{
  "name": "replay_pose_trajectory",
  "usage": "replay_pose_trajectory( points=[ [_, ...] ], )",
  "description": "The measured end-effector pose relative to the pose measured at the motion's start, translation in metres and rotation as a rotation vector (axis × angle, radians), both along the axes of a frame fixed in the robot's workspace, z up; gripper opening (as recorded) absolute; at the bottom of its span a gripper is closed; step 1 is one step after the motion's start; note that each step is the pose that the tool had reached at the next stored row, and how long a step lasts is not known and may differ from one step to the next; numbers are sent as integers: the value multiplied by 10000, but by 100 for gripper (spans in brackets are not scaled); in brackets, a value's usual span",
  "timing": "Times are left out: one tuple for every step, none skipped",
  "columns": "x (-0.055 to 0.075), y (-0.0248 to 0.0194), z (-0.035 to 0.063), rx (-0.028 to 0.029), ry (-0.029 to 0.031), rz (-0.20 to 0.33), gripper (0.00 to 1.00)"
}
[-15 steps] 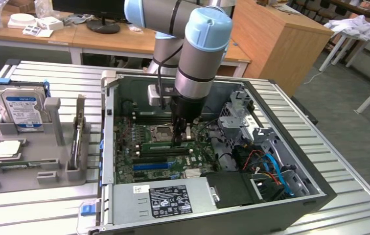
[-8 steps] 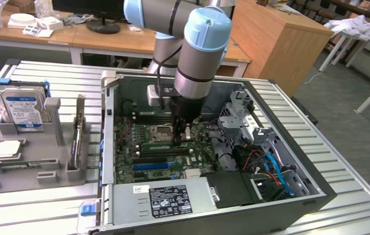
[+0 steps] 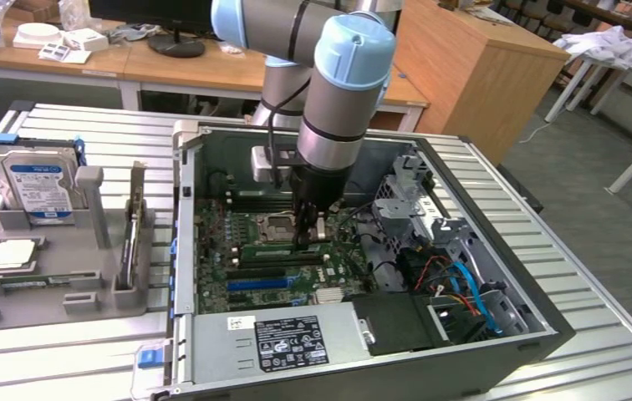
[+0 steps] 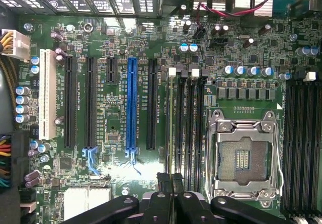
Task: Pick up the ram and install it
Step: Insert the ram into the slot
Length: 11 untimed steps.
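Where the fingers stand: the gripper (image 4: 171,181) is pinched almost shut, apparently gripping the top edge of the ram (image 4: 174,128).
Ram position: directly under the fingertips, seen edge-on, at the memory slot farthest from the empty processor socket (image 4: 242,156).
Long axis: in line with the slot, parallel to the neighbouring empty slots.
Seating: whether the stick is fully pressed home cannot be told.
Exterior view: the ram is a green strip below the gripper, on the motherboard (image 3: 226,276) inside the open computer case (image 3: 539,322).

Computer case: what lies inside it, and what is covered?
Green circuit board, empty processor socket, blue slot, cables. The arm covers part of the board. Its fingers grip the ram.
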<state>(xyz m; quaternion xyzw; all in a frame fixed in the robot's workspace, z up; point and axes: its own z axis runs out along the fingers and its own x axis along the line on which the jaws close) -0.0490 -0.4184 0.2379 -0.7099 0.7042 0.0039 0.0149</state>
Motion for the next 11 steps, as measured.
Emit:
replay_pose_trajectory(
  points=[
    [0, 0, 1, -2, 1, 0, 12],
    [0, 0, 0, -1, 1, 1, 12],
    [0, -1, 1, -3, 1, 1, 12],
    [0, -1, 1, -3, 1, 1, 12],
    [0, -1, -4, -2, 1, 1, 12],
    [0, -2, -10, -1, 0, 1, 12],
    [0, -1, -19, -1, 1, 1, 12],
    [0, -2, -28, 1, 0, 0, 12],
    [0, -2, -36, 3, 1, 1, 12],
    [0, -2, -42, 3, 1, 1, 12],
    [0, -2, -43, 1, 2, 1, 12]
  ],
)
